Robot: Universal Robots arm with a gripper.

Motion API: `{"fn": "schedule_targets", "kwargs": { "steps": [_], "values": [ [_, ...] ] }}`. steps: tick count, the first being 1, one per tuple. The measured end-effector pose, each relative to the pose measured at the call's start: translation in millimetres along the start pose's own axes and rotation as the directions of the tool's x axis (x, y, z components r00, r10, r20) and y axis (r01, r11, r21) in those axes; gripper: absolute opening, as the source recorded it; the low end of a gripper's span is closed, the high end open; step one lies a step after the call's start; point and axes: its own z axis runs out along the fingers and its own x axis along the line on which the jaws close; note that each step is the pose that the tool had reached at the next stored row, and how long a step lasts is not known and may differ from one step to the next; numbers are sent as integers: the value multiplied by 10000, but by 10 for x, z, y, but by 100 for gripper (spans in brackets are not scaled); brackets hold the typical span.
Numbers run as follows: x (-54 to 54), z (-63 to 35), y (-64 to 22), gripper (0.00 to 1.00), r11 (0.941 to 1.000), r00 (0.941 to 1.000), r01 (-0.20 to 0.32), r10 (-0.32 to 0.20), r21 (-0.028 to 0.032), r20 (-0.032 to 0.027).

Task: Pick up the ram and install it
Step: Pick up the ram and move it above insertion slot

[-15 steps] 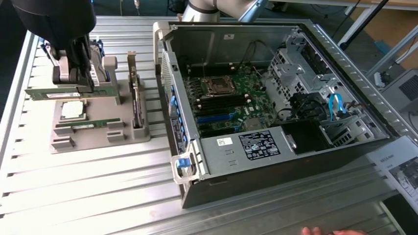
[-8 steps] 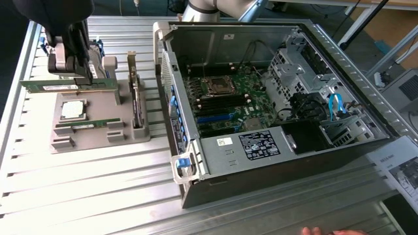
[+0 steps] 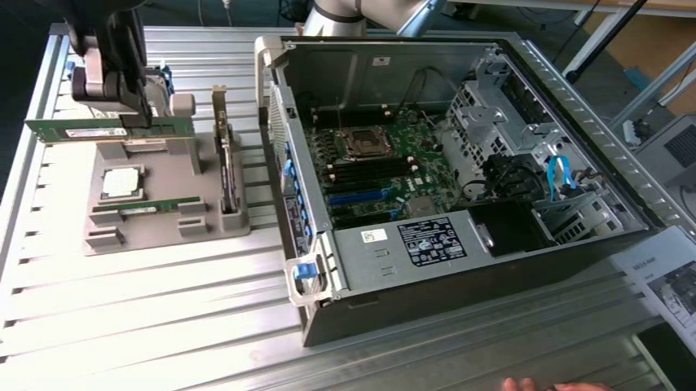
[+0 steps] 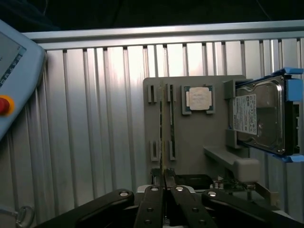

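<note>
Ribbed aluminium table (image 3: 163,309), workshop-type room, daylight on the slats. The gripper (image 3: 139,122) is at the upper left of the exterior view. Its fingers (image 4: 154,204) are pressed nearly together, pinching the ram (image 3: 81,130) by its flat faces. The ram hangs level with its long edge horizontal, above the grey parts holder (image 3: 163,187) and apart from it. It is well apart from the open computer case (image 3: 359,73) at centre-right.

Judged reason for the face grip: it leaves the lower edge free, so the stick can go edge-first into a slot. The wrist view fits this, showing the board edge-on as a thin line running out from between the fingertips.

The holder gives each part its own seat, so nothing slides on the slats.
- A second ram stick (image 3: 147,208) lies in notched posts near the holder's lower edge.
- The processor chip (image 3: 120,183) sits flat in a square recess just above that stick.
- The expansion card (image 3: 225,175) stands on edge along the holder's right side.
- The hard drive (image 4: 259,116) sits in a blue bracket.

The case lies on its side with the panel off, so the motherboard (image 3: 376,175) faces up for access from above. Judged progress: pick done, install not yet.

Around the table:
- A teach pendant (image 4: 9,71) with a red stop button.
- A person's hand (image 3: 533,384) at the bottom edge of the exterior view.
- A printed sheet (image 3: 663,277) at lower right.
- Frame legs and cardboard at upper right.
</note>
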Motion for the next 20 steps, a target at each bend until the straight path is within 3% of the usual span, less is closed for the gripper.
{"fn": "schedule_targets", "kwargs": {
  "steps": [6,15,20],
  "values": [
    [-4,-108,-10,12,10000,10000,0,0,-1,-1],
    [-4,-115,-12,12,10000,10000,0,0,-1,0],
    [-8,-116,-66,12,10000,10000,1,-1,-1,-1]
  ]
}}
